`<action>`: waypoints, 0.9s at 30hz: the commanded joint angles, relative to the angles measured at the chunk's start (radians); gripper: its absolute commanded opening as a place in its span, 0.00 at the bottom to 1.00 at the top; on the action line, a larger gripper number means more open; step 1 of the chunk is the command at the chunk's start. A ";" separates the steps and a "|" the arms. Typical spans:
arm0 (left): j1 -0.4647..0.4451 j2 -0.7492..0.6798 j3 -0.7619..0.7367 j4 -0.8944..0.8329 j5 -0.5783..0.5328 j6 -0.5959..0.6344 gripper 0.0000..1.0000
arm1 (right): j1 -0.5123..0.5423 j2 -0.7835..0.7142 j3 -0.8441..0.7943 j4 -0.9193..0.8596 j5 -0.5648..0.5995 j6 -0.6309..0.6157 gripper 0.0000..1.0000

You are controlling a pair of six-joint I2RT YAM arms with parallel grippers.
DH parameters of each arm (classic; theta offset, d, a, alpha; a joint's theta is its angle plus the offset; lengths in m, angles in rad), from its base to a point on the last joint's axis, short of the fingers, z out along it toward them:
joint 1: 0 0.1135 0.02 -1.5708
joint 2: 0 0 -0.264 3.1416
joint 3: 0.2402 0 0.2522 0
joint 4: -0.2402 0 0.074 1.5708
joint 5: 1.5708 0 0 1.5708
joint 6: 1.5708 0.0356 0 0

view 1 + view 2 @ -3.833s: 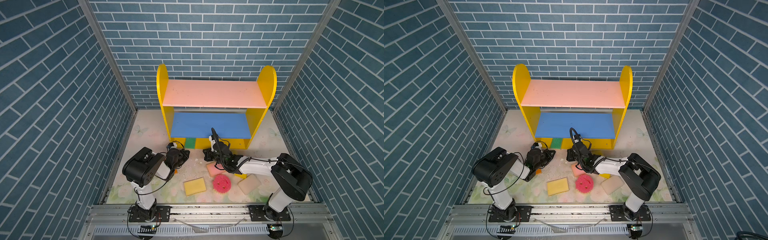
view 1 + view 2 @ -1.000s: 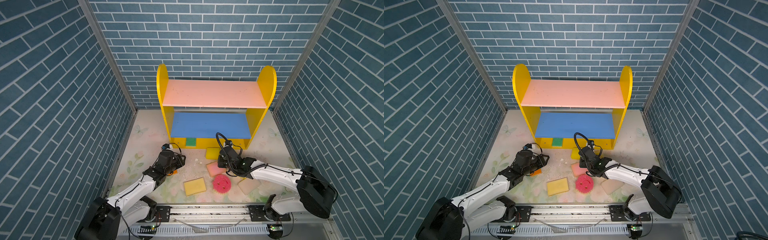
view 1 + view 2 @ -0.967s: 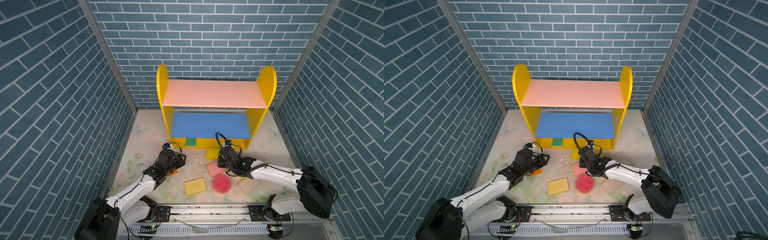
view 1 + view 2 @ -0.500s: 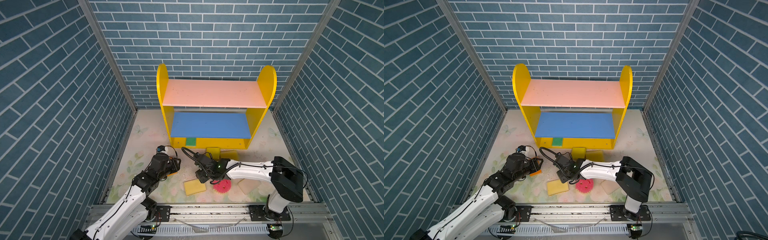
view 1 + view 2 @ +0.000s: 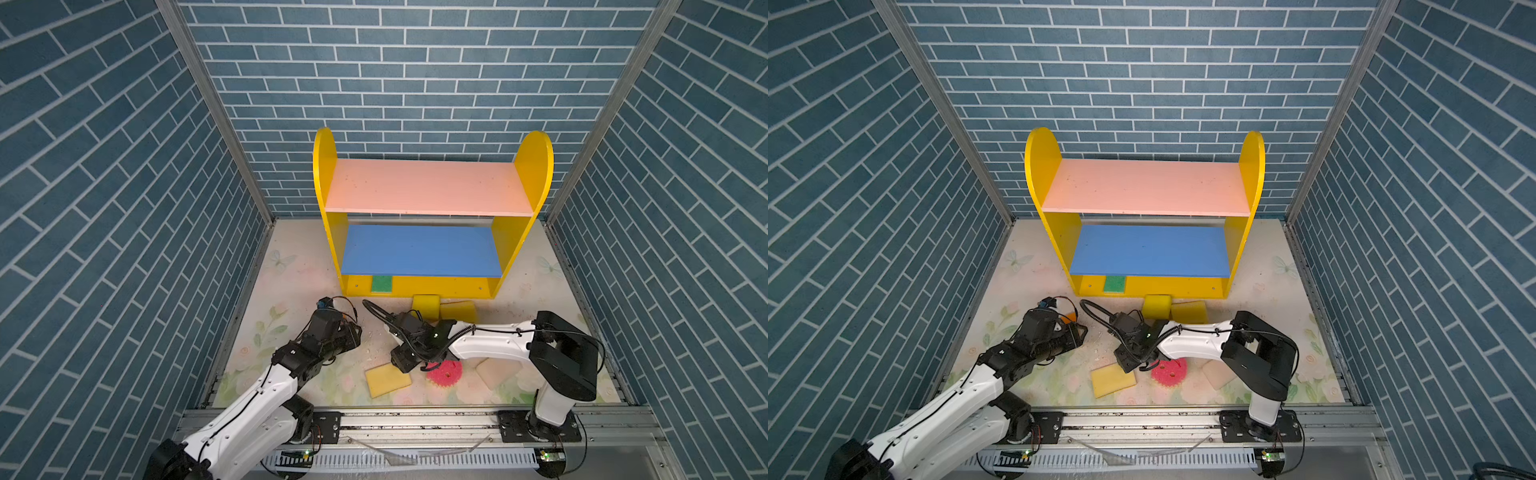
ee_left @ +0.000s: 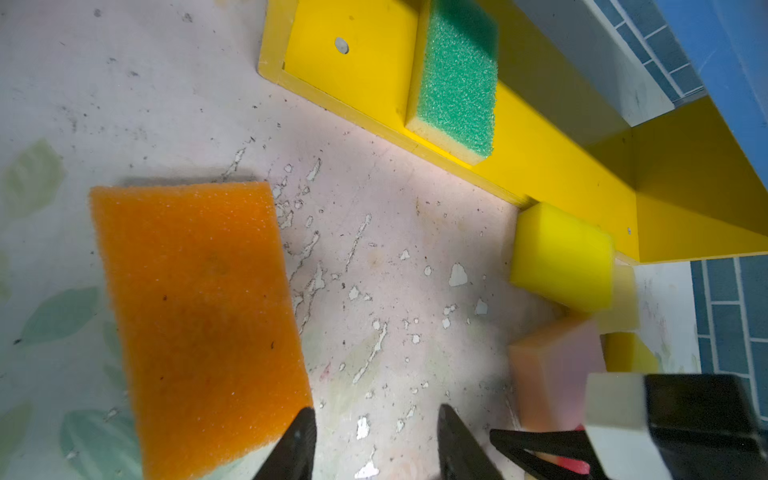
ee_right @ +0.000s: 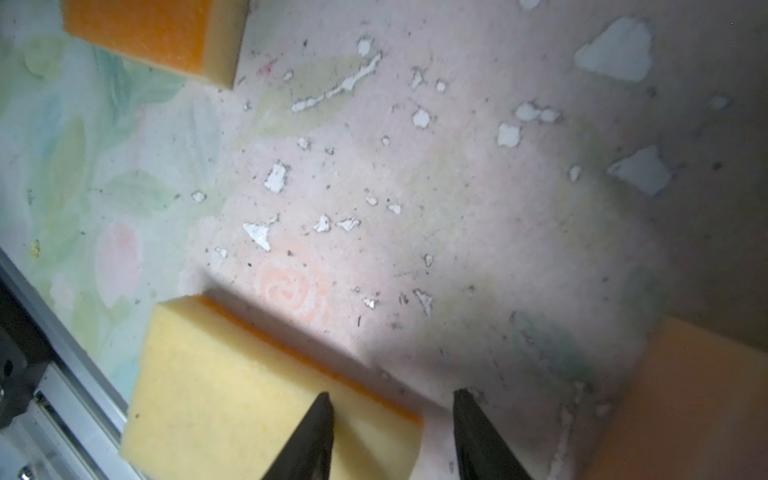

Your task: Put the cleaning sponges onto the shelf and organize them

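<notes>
R gripper (image 7: 392, 392) open, approx over yellow/orange sponge (image 7: 232, 386)

even bright overhead light, soft shadows, bowed wide-angle edges, soft blur in wrist views

The flowered counter (image 5: 291, 286) fills the lower middle of both top views. On it stands the shelf (image 5: 326, 174), with a green sponge (image 5: 381, 284) lying on its yellow base. Against the shelf's front edge lie a yellow block (image 5: 426, 305) and a yellow slab (image 5: 459, 311). Lower down lie a flat yellow sponge (image 5: 387, 379), a round pink sponge (image 5: 446, 374) and a cream sponge (image 5: 494, 371). An orange sponge (image 5: 1068, 317) lies left of centre.
</notes>
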 commanded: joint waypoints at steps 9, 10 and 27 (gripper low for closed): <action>-0.001 0.045 0.026 0.024 0.021 0.021 0.49 | -0.045 -0.095 -0.083 0.084 -0.118 0.088 0.51; -0.001 0.045 0.027 0.026 0.023 0.021 0.49 | -0.046 -0.096 -0.084 0.090 -0.128 0.091 0.50; 0.000 -0.008 0.073 -0.203 -0.195 0.066 0.50 | -0.045 -0.011 -0.074 0.121 -0.129 0.114 0.47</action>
